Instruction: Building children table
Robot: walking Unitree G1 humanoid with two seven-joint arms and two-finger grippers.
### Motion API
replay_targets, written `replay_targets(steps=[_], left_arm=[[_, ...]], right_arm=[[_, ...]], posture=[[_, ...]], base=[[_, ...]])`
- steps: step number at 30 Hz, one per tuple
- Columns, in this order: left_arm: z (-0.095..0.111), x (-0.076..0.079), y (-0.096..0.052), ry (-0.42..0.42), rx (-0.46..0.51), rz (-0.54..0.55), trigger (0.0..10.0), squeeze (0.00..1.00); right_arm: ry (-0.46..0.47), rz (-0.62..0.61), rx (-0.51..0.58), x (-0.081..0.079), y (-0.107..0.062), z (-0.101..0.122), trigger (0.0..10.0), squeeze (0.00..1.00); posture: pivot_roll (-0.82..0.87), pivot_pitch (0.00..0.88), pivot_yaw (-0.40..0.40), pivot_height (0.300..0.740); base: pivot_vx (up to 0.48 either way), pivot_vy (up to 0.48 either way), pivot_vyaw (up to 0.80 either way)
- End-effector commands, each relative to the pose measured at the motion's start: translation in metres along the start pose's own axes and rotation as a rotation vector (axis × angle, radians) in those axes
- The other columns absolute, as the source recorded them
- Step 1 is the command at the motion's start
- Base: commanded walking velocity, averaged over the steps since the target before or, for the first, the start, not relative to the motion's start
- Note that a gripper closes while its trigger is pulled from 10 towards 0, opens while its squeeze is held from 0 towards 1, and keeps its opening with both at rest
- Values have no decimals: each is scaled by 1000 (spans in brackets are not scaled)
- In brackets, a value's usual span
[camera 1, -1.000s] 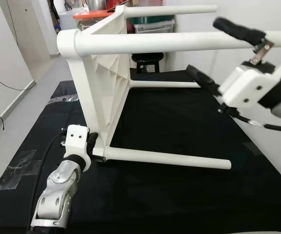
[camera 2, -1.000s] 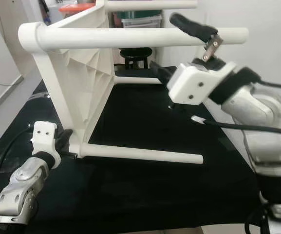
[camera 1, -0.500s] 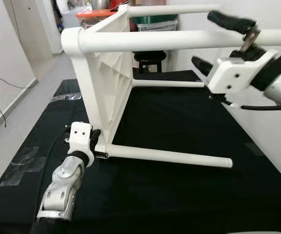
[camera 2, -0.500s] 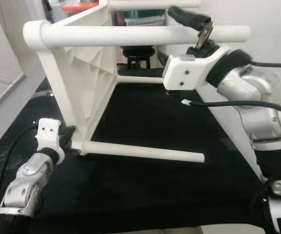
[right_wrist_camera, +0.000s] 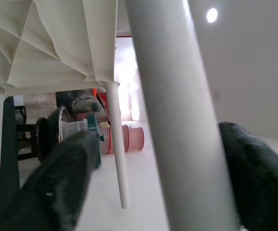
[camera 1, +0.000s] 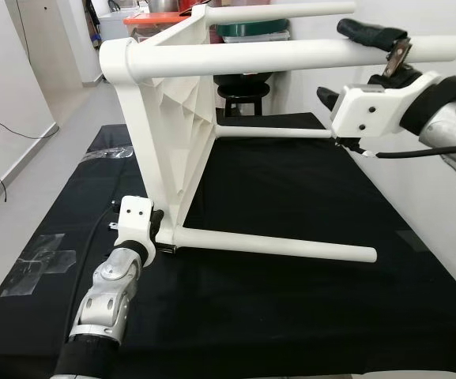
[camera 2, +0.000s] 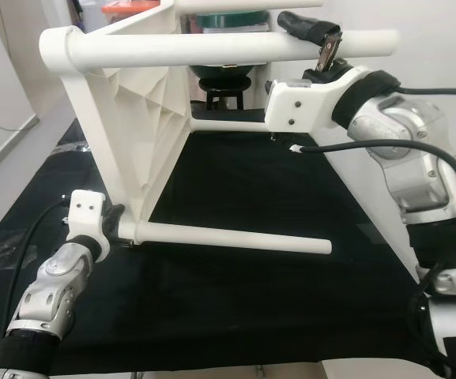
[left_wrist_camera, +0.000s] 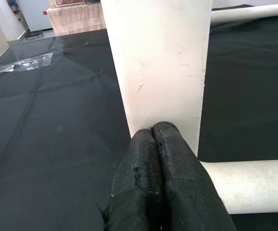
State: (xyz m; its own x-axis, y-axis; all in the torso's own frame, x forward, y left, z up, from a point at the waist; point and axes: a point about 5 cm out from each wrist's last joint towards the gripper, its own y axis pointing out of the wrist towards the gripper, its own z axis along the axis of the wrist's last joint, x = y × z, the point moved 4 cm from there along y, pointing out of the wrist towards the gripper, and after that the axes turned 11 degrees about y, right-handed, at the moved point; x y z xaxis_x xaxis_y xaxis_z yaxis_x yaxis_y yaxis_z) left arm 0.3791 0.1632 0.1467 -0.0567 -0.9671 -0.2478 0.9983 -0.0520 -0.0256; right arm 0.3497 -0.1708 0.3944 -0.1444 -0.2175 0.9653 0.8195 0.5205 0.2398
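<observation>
The white children's table [camera 1: 172, 134] lies on its side on the black cloth, its legs pointing toward my right. My right gripper [camera 1: 352, 65] is open and straddles the upper near leg [camera 1: 267, 57] close to its free end, one finger above it and one below. In the right wrist view that leg [right_wrist_camera: 177, 120] runs between the two fingers [right_wrist_camera: 64, 180]. My left gripper [camera 1: 158, 235] is shut, with its tips [left_wrist_camera: 153, 134] pressed against the tabletop's lower corner, where the lower near leg [camera 1: 275, 245] joins.
The black cloth [camera 1: 291, 316] covers a low work surface, with tape [camera 1: 42, 264] on its left edge. Behind it stand a black stool [camera 1: 239, 95] and storage boxes [camera 1: 152, 20]. A white wall runs along the right, and open floor [camera 1: 46, 150] lies to the left.
My right gripper has moved along the upper leg, and its lower finger now sits nearer the leg. The left gripper stays at the corner. The camera has shifted slightly.
</observation>
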Motion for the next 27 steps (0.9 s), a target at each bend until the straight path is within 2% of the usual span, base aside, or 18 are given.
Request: replay_targets(steps=[1,20,23,24,27], left_arm=[[-5,-5,3,18,-23,19,10000,0],[19,4,17,2,53,-7,10000,0],[23,3,23,4,60,-2,10000,0],[27,2,30,4,61,2,10000,0],[32,5,33,3,74,-8,10000,0]], right_arm=[[-8,4,-9,0,2,-1,0,0],[-6,5,-37,1,-2,-9,0,0],[-1,4,-35,0,-3,-9,0,0],[3,3,-34,-1,-4,-8,0,0],[7,-1,-30,2,-2,-5,0,0]], posture=[[-67,14,-14,740],[-77,16,-14,740],[-81,18,-13,740],[-84,20,-9,740],[-85,19,-10,740]], base=[[0,0,0],[0,0,0],[0,0,0],[0,0,0],[0,0,0]])
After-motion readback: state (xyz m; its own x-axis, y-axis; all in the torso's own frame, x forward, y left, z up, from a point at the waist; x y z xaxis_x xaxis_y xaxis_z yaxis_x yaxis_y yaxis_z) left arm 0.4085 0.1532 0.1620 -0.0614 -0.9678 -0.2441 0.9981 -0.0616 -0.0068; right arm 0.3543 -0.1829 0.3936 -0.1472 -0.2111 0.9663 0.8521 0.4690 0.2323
